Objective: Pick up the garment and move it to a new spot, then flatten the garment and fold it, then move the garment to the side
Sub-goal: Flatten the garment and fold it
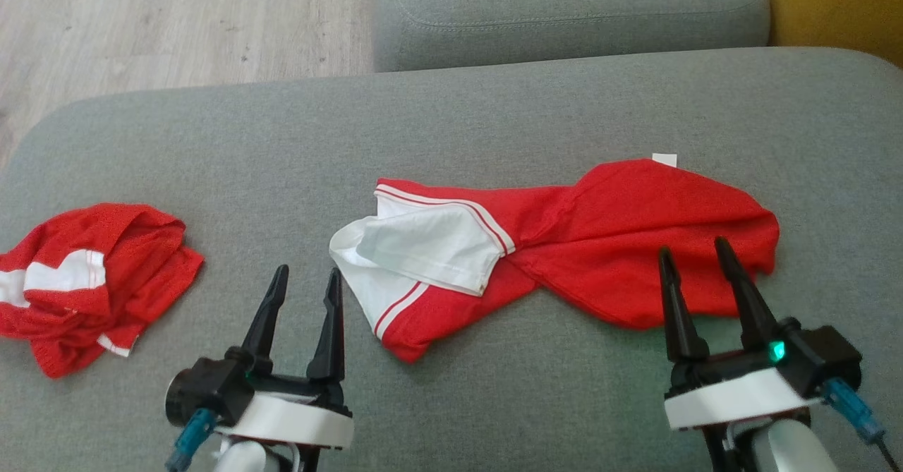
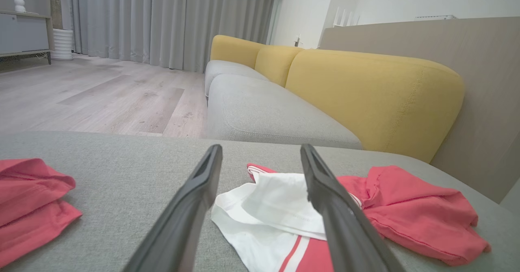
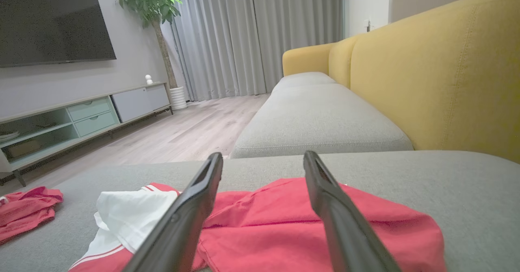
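A red garment (image 1: 621, 246) with a white, red-striped part lies crumpled and twisted across the middle of the grey cushion (image 1: 451, 126). It also lies ahead in the left wrist view as the garment (image 2: 406, 215) and in the right wrist view as the garment (image 3: 284, 227). My right gripper (image 1: 693, 252) stands open at the garment's near right edge, holding nothing. My left gripper (image 1: 307, 278) is open just left of the white part, apart from the cloth.
A second red and white garment (image 1: 85, 281) lies bunched at the cushion's left edge. Another grey seat cushion (image 1: 564, 13) sits beyond, with a yellow backrest (image 2: 365, 89) on the right. Wooden floor (image 1: 176, 20) lies past the far left edge.
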Controlling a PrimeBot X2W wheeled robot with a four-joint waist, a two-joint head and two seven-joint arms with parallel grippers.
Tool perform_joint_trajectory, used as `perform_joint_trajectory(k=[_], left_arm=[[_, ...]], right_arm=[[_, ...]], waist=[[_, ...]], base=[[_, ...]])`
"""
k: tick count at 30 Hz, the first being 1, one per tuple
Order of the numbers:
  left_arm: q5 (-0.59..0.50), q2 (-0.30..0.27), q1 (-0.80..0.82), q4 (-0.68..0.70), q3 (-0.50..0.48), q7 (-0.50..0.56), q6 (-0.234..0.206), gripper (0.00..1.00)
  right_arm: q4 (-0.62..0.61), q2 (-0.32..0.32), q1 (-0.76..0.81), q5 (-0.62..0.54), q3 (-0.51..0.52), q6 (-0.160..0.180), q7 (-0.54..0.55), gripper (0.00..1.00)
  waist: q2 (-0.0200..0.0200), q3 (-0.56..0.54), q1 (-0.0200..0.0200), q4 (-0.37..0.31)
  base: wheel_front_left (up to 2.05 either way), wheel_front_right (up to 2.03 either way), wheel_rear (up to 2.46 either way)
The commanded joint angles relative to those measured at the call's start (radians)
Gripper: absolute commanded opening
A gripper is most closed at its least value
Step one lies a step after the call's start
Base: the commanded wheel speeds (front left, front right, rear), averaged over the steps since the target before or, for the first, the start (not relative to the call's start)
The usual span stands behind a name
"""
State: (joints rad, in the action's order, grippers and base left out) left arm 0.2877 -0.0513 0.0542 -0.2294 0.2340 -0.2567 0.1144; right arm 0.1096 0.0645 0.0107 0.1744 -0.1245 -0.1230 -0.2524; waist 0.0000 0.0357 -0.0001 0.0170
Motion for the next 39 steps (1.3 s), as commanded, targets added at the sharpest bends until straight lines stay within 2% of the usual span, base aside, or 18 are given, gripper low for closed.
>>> perform_joint_trajectory(k=[1,13,20,25,29,35,39], left_arm=[[-0.005,0.001,0.023,0.03,-0.02,-0.005,0.003,1.0],[0.006,0.001,0.03,0.021,0.004,-0.005,0.002,1.0],[0.022,0.001,0.05,0.044,0.029,-0.005,0.002,1.0],[0.028,0.001,0.064,0.049,0.041,-0.005,-0.001,1.0],[0.04,0.001,0.081,0.039,0.062,-0.005,-0.005,1.0],[0.05,0.001,0.087,0.034,0.075,-0.005,-0.012,1.0],[0.055,0.001,0.083,0.033,0.084,-0.005,-0.017,1.0]], right_arm=[[-0.033,-0.005,-0.012,-0.001,-0.015,-0.008,-0.009,1.0],[-0.011,-0.011,-0.016,-0.011,-0.03,-0.008,-0.009,1.0],[0.09,0.043,-0.086,0.016,-0.162,-0.008,-0.009,1.0],[0.204,0.058,-0.174,0.107,-0.245,-0.008,-0.009,1.0],[0.351,0.075,-0.265,0.281,-0.36,-0.008,0.008,1.0],[0.44,0.099,-0.314,0.425,-0.436,-0.008,0.038,1.0],[0.466,0.118,-0.338,0.465,-0.481,-0.008,0.032,1.0]], waist=[[0.0,0.002,0.0001,0.006],[0.0,0.02,0.0001,0.054],[0.0,0.058,0.0001,0.11],[0.0,0.093,0.0001,0.151],[0.0,0.115,0.0001,0.198],[0.0,0.123,0.0001,0.237],[0.0,0.125,0.0001,0.254]], base=[[0.0,0.0,0.0],[0.0,0.0,0.0],[0.0,0.0,0.0],[0.0,0.0,0.0],[0.0,0.0,0.0],[0.0,0.0,0.0],[0.0,0.0,0.0]])
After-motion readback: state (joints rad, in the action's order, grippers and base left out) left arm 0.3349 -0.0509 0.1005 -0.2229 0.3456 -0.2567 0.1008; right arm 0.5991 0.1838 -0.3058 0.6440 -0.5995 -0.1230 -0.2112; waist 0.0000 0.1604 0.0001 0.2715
